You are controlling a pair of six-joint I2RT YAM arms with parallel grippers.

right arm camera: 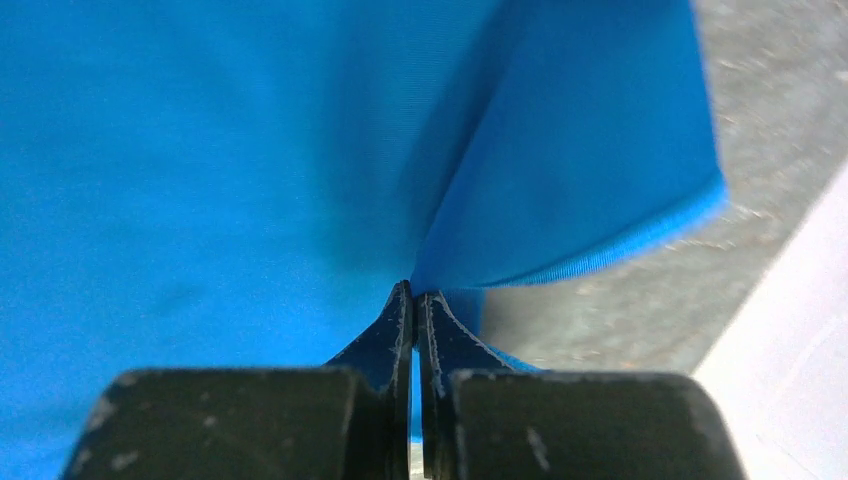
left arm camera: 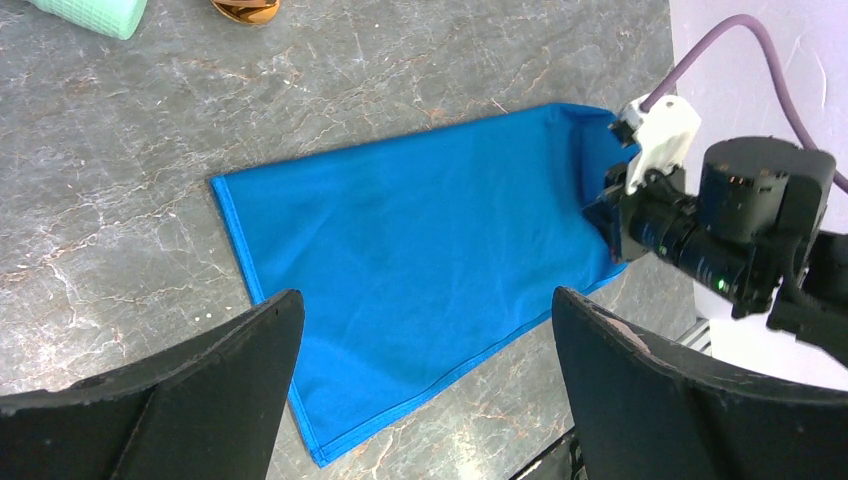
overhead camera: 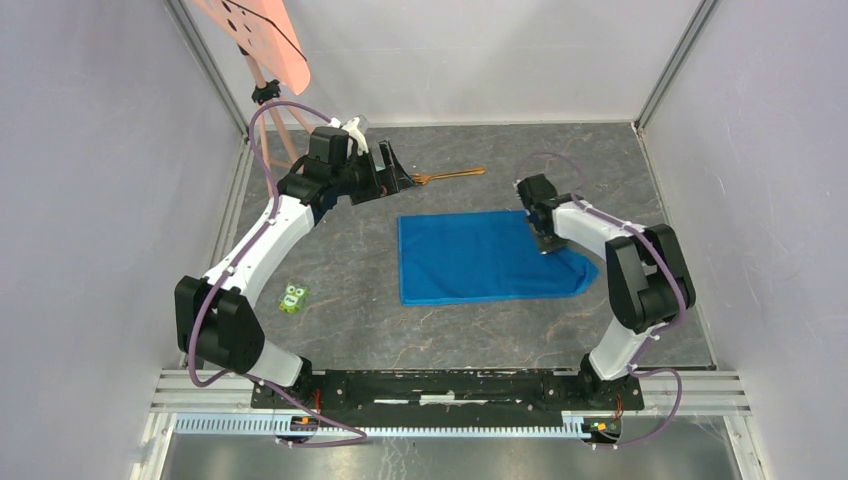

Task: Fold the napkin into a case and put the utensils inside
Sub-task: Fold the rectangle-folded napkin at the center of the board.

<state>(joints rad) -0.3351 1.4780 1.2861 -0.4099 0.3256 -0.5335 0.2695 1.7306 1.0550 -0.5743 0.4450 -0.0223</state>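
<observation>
The bright blue napkin (overhead camera: 470,260) lies as a wide rectangle in the middle of the table. My right gripper (overhead camera: 547,243) is shut on its right edge, and a fold of cloth (right arm camera: 560,150) rises from the closed tips (right arm camera: 415,292). My left gripper (overhead camera: 395,170) hovers open at the back left, with nothing between its fingers (left arm camera: 425,294); it looks down on the napkin (left arm camera: 420,240). The copper-gold utensils (overhead camera: 450,175) lie just behind the napkin, beside the left gripper. Only a gold tip (left arm camera: 245,10) shows in the left wrist view.
A mint-green cylinder (left arm camera: 90,12) lies next to the gold tip. A small green owl toy (overhead camera: 293,297) sits left of the napkin. An orange panel on a stand (overhead camera: 260,40) is at the back left corner. Walls enclose the table; a rail (overhead camera: 450,385) runs along the near edge.
</observation>
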